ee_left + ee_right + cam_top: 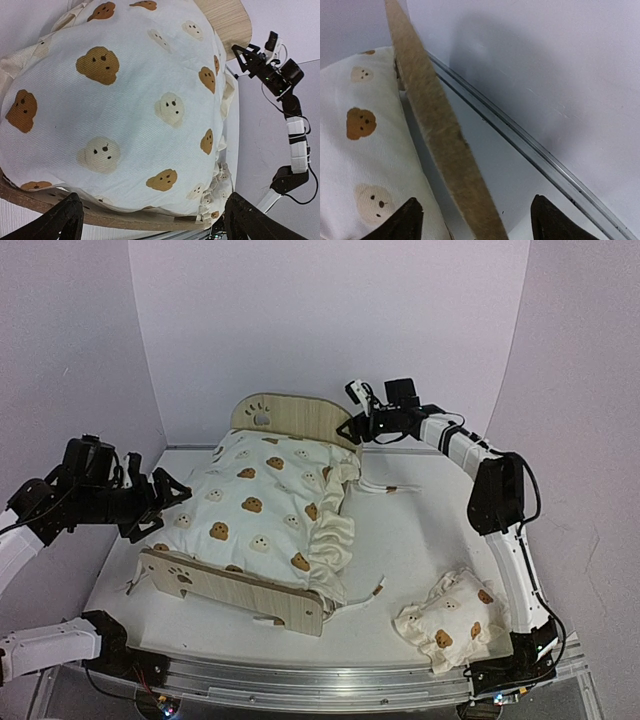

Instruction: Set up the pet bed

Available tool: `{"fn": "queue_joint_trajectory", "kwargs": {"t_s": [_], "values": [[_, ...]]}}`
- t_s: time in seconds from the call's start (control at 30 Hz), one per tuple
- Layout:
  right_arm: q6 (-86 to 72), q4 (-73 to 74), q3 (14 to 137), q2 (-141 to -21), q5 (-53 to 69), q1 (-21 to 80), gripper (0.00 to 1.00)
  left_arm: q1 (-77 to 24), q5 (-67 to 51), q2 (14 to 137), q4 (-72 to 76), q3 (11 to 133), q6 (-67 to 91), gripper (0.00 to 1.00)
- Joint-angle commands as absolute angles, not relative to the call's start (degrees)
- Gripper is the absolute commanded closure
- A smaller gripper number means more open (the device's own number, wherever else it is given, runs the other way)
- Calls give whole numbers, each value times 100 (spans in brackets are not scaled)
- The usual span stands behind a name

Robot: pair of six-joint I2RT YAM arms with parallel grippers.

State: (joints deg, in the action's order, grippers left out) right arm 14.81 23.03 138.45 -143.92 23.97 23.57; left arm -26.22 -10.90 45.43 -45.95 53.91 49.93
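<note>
The pet bed (300,418) stands on the table with its paw-print headboard at the back and its low footboard (240,588) at the front. A large bear-print cushion (262,502) covers its base. My left gripper (165,508) is open beside the bed's left side; its wrist view looks over the cushion (130,100) with both fingers (60,220) wide apart and nothing between them. My right gripper (352,428) is at the headboard's right end. It is open, and the headboard's edge (440,135) runs between its spread fingertips (407,217) without touching either.
A small bear-print pillow (450,625) lies at the front right near the right arm's base. The cushion's ruffles (335,530) and loose ties (385,488) spill over the bed's right side onto the table. White walls close in the back and sides.
</note>
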Motion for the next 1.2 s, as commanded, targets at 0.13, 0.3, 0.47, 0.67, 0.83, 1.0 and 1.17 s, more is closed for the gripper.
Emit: {"fn": "queue_joint_trajectory", "kwargs": {"t_s": [0.13,0.3,0.47,0.67,0.83,1.0,1.17], "values": [[840,1667,13996,-14211,2674,2412,78,-2637,-1226,4286,-4338,5822,5060,2],[419,1137,11914,-12832,1591,2500,100,-2637,-1186,4684,-4282,6267,4715,2],[45,580,9723,-11286,699,2540,100,-2643,-1362,5174,-4067,6749,4423,2],[-915,842,7407,-9057,-680,2981,100,-2715,-1753,5341,-3087,6428,4593,2],[-2714,1818,6640,-8264,-2685,4157,100,-3390,-1657,5845,-2198,6079,4772,2],[-4039,2250,6719,-8494,-3576,5097,100,-4772,-712,6745,-1433,6297,4646,4],[-4128,2356,6765,-8613,-3475,5360,100,-5975,-75,7391,37,5803,4534,10]]}}
